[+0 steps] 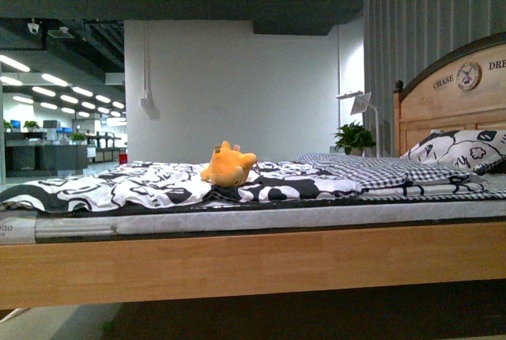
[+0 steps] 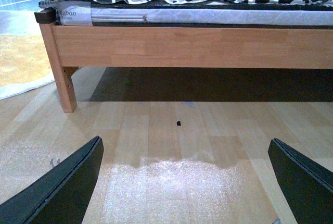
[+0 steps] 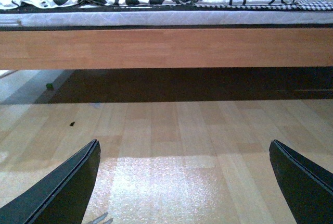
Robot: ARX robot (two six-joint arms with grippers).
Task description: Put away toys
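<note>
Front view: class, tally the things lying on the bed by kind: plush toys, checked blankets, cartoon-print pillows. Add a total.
Plush toys: 1
Checked blankets: 1
Cartoon-print pillows: 1
Total: 3
</note>
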